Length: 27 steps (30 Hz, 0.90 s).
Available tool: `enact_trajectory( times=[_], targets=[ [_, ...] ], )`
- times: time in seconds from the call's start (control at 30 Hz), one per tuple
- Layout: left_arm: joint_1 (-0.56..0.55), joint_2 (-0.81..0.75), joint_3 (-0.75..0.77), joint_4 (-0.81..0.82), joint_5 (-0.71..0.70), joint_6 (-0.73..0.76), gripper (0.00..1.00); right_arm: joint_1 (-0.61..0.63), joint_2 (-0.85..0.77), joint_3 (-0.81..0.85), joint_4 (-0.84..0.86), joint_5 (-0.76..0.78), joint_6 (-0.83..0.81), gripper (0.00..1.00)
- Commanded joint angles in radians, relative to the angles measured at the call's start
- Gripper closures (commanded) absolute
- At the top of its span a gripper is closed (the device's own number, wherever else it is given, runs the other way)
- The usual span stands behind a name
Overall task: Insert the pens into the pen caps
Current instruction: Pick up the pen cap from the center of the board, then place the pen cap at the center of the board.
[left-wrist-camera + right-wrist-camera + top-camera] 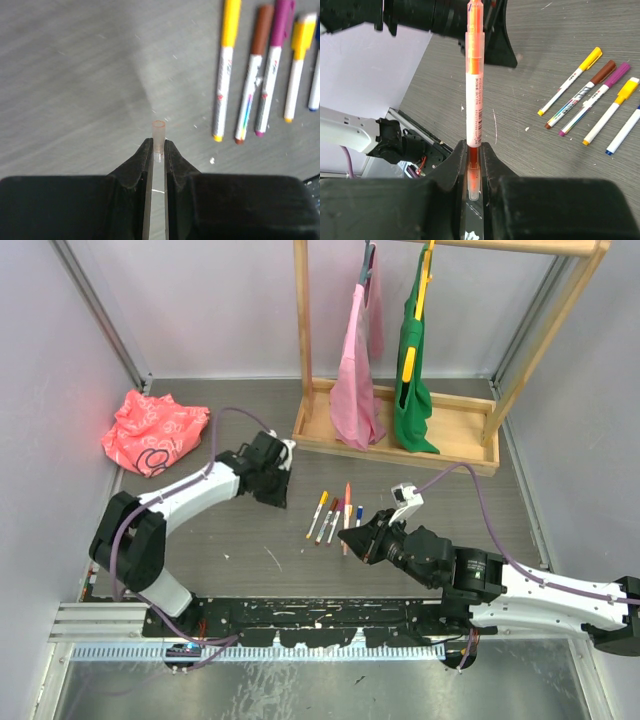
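Black-fingered, the left end effector (158, 150) is pinched narrow on a small translucent pinkish cap (158, 131). The cap stands out beyond the fingertips with its open mouth facing away, above the grey desk (75, 75). The right end effector (474, 152), equally narrow, clamps an orange pen (474, 90) by its near end. The white barrel stands crosswise to the jaws; whether its far tip reaches anything cannot be told. To the right of the left grip, five more pens (252, 75) lie side by side on the desk, with yellow, brown, purple, yellow and blue ends. At the desk's far edge stands a wooden rack (400, 440) hung with a pink bag (355, 380) and a green bag (415, 390). A red patterned bag (152, 430) lies in the far left corner.
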Motion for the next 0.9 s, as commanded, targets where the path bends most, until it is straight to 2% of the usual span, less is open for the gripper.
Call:
enact_trajectory(
  times=[0.0, 0.2, 0.43, 0.7, 0.87],
  targets=[
    [-0.092, -0.079, -0.077, 0.067, -0.066, -0.081, 0.88, 0.002, -0.012, 0.003, 0.007, 0.048, -0.004, 1.00],
    [-0.199, -0.094, -0.195, 0.122, -0.097, -0.135, 0.87, 0.001, -0.022, -0.001, -0.012, 0.065, 0.009, 1.00],
    [-0.250, -0.051, -0.240, 0.174, -0.094, -0.166, 0.85, 0.002, -0.027, -0.009, -0.025, 0.082, 0.017, 1.00],
    [-0.256, -0.065, -0.236, 0.169, -0.104, -0.145, 0.68, 0.002, -0.028, -0.008, -0.039, 0.093, 0.029, 1.00],
    [-0.256, -0.134, -0.216, 0.122, -0.122, -0.139, 0.67, 0.001, -0.031, -0.005, -0.051, 0.119, 0.020, 1.00]
  ],
)
